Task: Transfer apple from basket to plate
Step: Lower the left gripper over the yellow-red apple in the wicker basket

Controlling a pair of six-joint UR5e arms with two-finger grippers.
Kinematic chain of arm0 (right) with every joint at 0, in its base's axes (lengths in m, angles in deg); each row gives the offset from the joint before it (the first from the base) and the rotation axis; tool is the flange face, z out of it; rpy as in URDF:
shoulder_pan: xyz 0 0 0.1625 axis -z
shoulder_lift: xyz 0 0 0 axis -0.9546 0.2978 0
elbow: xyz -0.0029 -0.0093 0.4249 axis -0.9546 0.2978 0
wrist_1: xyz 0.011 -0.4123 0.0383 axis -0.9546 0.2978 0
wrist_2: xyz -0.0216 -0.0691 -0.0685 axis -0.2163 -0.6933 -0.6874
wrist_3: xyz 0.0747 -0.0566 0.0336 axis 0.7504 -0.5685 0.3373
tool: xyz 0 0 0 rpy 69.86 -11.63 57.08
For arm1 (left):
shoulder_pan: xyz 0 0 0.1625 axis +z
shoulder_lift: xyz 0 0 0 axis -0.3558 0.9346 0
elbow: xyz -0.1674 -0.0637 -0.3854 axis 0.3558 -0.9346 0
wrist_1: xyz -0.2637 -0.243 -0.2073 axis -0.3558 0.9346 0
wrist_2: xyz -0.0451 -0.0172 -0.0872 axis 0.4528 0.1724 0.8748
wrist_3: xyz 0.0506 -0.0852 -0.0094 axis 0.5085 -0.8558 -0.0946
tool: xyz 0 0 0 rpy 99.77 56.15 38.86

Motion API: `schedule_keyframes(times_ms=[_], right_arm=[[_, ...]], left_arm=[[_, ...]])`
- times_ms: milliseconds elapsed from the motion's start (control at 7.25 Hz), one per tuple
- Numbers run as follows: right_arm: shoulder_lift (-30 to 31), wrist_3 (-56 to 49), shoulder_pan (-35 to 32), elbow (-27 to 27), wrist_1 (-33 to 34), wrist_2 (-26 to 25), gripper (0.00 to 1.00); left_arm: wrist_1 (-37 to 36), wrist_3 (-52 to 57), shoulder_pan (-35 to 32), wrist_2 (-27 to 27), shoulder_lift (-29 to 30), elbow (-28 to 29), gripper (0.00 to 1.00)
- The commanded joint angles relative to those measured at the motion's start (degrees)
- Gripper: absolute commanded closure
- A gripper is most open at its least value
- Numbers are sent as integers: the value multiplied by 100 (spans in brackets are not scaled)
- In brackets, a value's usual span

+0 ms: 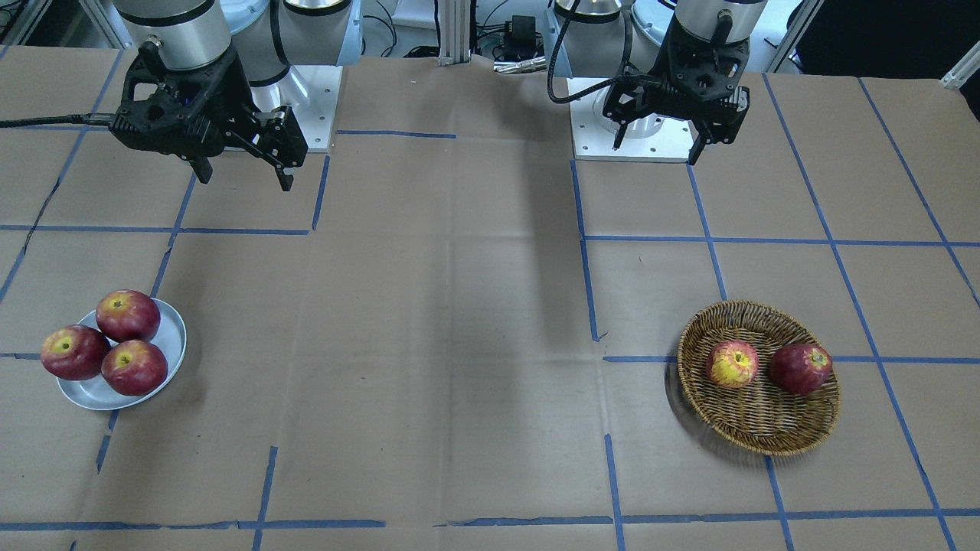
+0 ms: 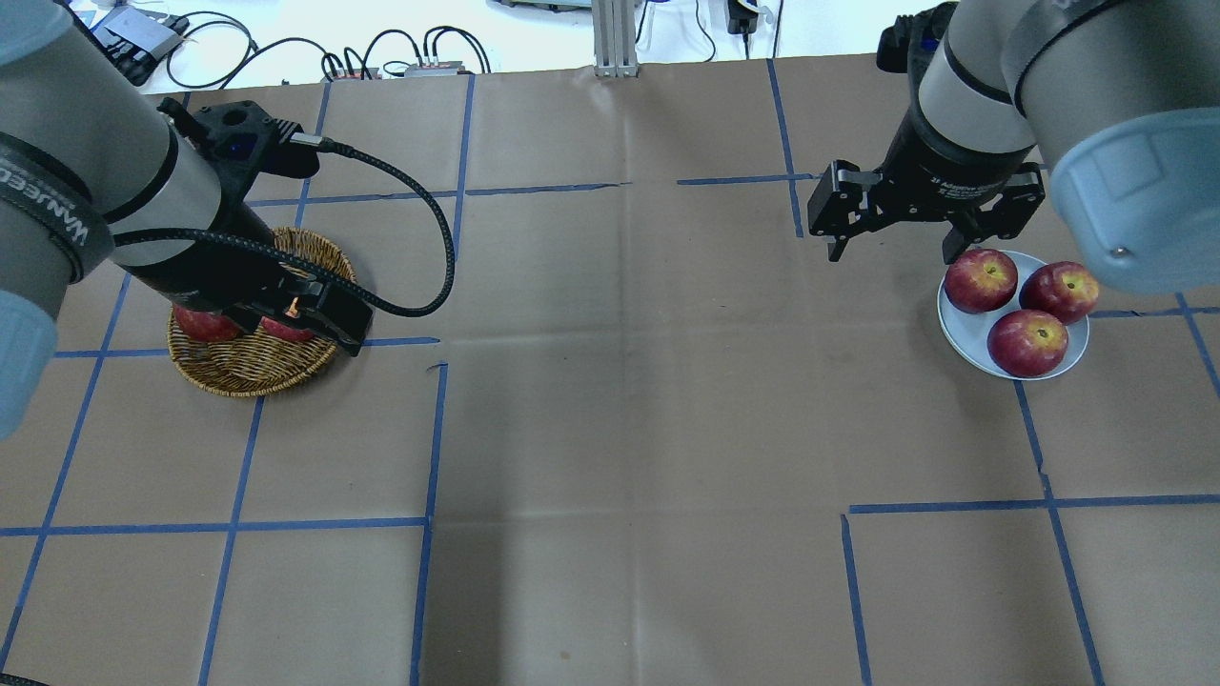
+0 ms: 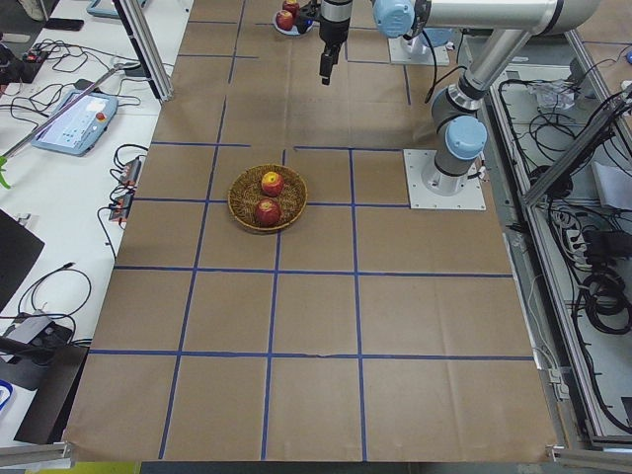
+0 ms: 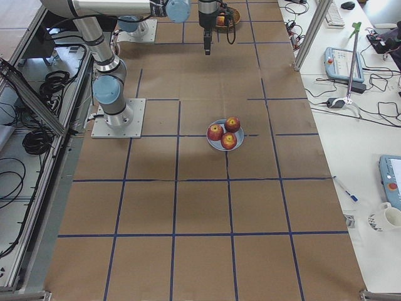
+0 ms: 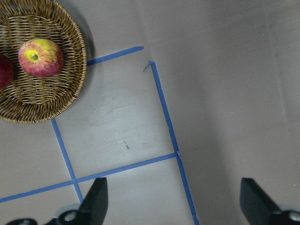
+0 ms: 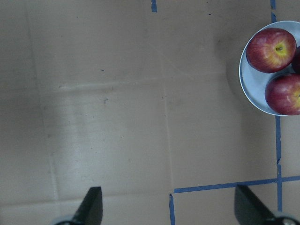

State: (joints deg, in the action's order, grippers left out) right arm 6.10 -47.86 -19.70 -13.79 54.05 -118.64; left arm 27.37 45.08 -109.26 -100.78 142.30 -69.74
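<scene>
The apple [image 1: 733, 363], red with yellow streaked patches, lies in the brown wicker basket [image 1: 758, 428] beside a dark red apple [image 1: 801, 368]. It also shows in the left wrist view [image 5: 41, 57], at the top left inside the basket [image 5: 47, 98]. My left gripper [image 1: 656, 149] is open and empty, high above the table, back from the basket toward my base. The pale plate [image 1: 92, 390] holds three dark red apples. My right gripper [image 1: 245, 180] is open and empty, raised above the table behind the plate [image 2: 963, 329].
Brown paper with blue tape lines covers the table. The three apples [image 6: 271, 49] fill most of the plate [image 6: 253, 93]. Both arm bases stand at my edge of the table. The broad middle between basket and plate is bare paper.
</scene>
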Motion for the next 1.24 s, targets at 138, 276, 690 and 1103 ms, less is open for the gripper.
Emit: schedule_keyframes(times_ms=[138,276,690,1103], right_arm=[[6,-4,0,0,0,0,0],[6,-4,0,0,0,0,0],[6,-4,0,0,0,0,0],[6,-4,0,0,0,0,0]], left_arm=[[-10,-26,0,-3,-58,-1,1],[-18,-18,0,-12,-111,17,1],[-10,-26,0,-12,-120,-9,1],[-88,-26,0,23,2,-18,1]])
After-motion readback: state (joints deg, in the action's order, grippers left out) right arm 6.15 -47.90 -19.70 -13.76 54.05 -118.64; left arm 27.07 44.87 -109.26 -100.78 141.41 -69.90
